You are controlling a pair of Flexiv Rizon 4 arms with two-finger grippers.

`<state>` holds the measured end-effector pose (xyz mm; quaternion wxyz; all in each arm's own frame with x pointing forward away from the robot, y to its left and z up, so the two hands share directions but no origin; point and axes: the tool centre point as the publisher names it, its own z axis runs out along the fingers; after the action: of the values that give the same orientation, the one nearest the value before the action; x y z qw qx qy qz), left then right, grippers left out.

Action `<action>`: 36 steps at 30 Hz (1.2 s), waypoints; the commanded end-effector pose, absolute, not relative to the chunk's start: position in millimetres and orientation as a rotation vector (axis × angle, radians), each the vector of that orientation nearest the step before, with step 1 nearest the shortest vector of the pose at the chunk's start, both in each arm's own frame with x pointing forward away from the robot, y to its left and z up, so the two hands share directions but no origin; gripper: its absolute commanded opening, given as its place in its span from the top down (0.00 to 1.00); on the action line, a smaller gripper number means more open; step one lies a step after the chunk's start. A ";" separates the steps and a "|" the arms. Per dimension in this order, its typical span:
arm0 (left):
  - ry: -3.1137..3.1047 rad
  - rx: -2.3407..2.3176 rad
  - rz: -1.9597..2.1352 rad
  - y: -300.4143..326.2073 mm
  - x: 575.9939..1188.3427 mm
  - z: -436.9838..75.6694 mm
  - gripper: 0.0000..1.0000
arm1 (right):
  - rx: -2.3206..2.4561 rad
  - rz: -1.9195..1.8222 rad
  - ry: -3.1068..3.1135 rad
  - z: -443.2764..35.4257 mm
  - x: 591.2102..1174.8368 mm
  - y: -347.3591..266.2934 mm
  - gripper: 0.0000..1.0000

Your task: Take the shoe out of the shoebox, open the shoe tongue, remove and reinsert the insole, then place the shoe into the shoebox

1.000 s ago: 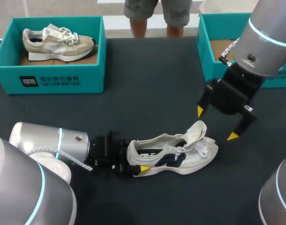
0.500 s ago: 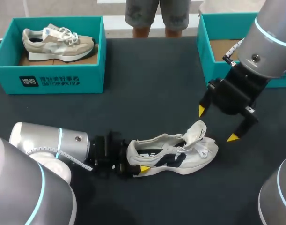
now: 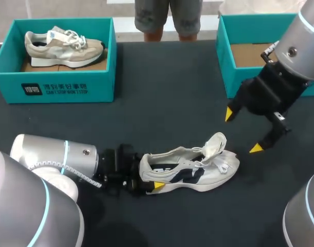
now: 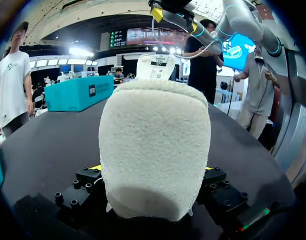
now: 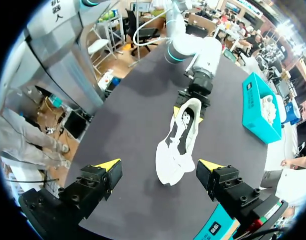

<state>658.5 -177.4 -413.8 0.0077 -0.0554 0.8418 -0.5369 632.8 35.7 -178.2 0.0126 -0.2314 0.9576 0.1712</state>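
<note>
Both fingers of your left gripper (image 3: pixel 146 176) clamp the heel of the white shoe (image 3: pixel 192 167) from two sides. Your right gripper (image 3: pixel 242 131) hangs above the table (image 3: pixel 162 92) near the shoe's toe, fingers spread wide with nothing between them. You have a teal shoebox (image 3: pixel 59 87) at the far left corner, with white print on its front wall, holding a beige sneaker (image 3: pixel 64 45) on brown card. Your second teal box (image 3: pixel 223 62) sits at the far right corner, brown card floor showing, partly hidden by the right arm. The white shoe stands on its sole near the middle of the table, toe to the right, its tongue (image 3: pixel 215 144) lifted. The tongue's label (image 4: pixel 159 67) carries print too small to read.
</note>
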 end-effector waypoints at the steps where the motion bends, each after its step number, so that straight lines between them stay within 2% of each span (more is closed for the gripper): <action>1: 2.633 -0.174 -1.676 -173.6 657.3 -417.0 1.00 | -0.720 0.533 2.983 -180.1 632.8 35.8 0.00; 5: 2.633 -0.174 -1.676 -173.6 657.3 -417.0 1.00 | -0.706 0.518 3.004 -180.3 629.7 35.5 0.00; 16: 2.633 -0.174 -1.676 -173.6 657.3 -417.0 1.00 | 0.008 0.418 3.158 -196.4 629.4 79.6 0.00; 28: 2.633 -0.174 -1.676 -173.6 657.3 -417.0 1.00 | 0.017 0.449 3.146 -195.9 629.0 83.0 0.00; 36: 2.633 -0.174 -1.676 -173.6 657.3 -417.0 1.00 | -0.160 0.462 3.261 -235.3 620.2 135.6 0.00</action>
<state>658.4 -177.4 -413.7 0.0077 -0.0553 0.8418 -0.5370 606.0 100.4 -213.3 -0.0500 -0.0309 0.9857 0.1581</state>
